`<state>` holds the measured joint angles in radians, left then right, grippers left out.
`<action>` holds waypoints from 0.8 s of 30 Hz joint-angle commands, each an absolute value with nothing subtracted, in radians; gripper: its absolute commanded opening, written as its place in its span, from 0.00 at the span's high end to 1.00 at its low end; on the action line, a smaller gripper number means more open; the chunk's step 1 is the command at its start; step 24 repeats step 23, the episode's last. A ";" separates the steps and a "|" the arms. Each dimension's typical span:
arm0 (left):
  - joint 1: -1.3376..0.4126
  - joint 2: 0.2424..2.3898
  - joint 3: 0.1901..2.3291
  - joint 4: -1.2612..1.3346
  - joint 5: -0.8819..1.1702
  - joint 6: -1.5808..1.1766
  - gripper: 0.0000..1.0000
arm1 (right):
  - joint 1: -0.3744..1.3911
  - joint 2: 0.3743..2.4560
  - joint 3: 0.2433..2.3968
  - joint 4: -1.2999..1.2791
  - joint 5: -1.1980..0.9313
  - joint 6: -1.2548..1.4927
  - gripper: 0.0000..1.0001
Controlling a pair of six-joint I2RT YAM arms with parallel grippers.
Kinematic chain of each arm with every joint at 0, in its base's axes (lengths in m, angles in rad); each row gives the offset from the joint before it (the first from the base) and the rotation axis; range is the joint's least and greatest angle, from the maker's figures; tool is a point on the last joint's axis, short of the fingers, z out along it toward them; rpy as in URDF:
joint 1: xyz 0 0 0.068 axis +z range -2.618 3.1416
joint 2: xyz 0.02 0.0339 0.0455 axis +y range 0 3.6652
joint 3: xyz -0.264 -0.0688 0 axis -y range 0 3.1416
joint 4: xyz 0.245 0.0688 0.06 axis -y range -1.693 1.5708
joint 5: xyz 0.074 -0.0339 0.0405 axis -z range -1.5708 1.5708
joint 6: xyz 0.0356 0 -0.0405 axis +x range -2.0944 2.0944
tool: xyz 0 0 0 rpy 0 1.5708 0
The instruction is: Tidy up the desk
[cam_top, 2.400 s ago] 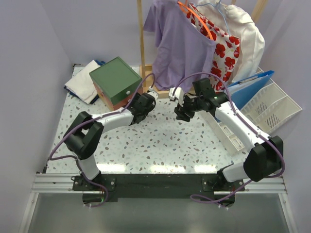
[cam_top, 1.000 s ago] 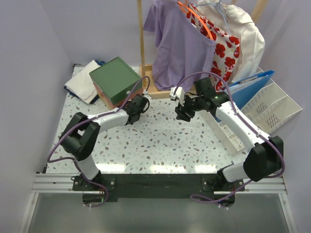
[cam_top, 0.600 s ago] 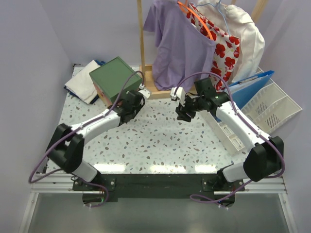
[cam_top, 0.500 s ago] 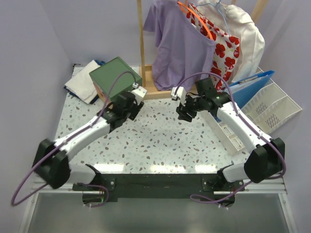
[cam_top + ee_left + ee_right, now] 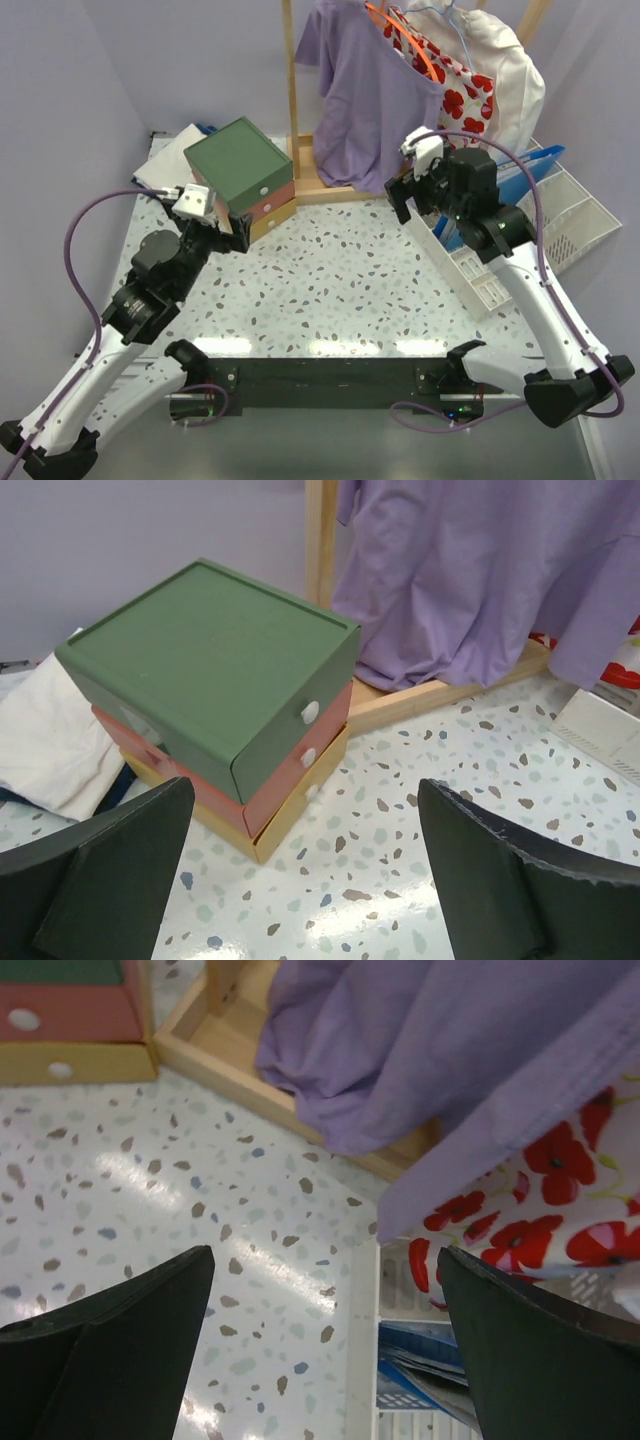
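The desk [image 5: 330, 290] is a white speckled tabletop, also seen in the left wrist view [image 5: 420, 810] and the right wrist view [image 5: 150, 1220]. A small drawer box [image 5: 238, 165] with a green top and red and yellow drawers stands at the back left; it takes up the left part of the left wrist view [image 5: 210, 670]. My left gripper [image 5: 228, 235] hovers just in front of the box, open and empty [image 5: 310, 880]. My right gripper [image 5: 403, 200] hangs above the desk's back right, near the file tray's edge, open and empty [image 5: 320, 1350].
A wooden clothes rack base [image 5: 320, 185] holds a hanging purple shirt [image 5: 365, 100] and a red-flowered garment [image 5: 450, 90]. A white slotted file tray [image 5: 560, 225] with a blue folder [image 5: 520, 175] lies at the right. Folded white cloth [image 5: 165, 170] lies to the left of the box.
Both arms have risen. My left gripper drew back from the box toward the front left. My right gripper lifted and moved back right, toward the file tray.
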<state>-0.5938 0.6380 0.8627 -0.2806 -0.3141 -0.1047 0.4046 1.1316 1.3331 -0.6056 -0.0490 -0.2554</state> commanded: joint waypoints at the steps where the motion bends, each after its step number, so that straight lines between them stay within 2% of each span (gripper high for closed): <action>1: -0.586 0.592 0.943 -0.317 -0.374 -0.121 0.00 | 0.399 1.117 1.445 -0.551 0.245 -0.064 0.01; 8: -0.588 0.600 1.003 -0.348 -0.360 -0.106 0.00 | 0.396 1.083 1.468 -0.526 0.391 -0.116 0.01; 24: -0.588 0.623 1.019 -0.344 -0.362 -0.098 0.00 | 0.376 1.062 1.554 -0.627 0.305 -0.193 0.01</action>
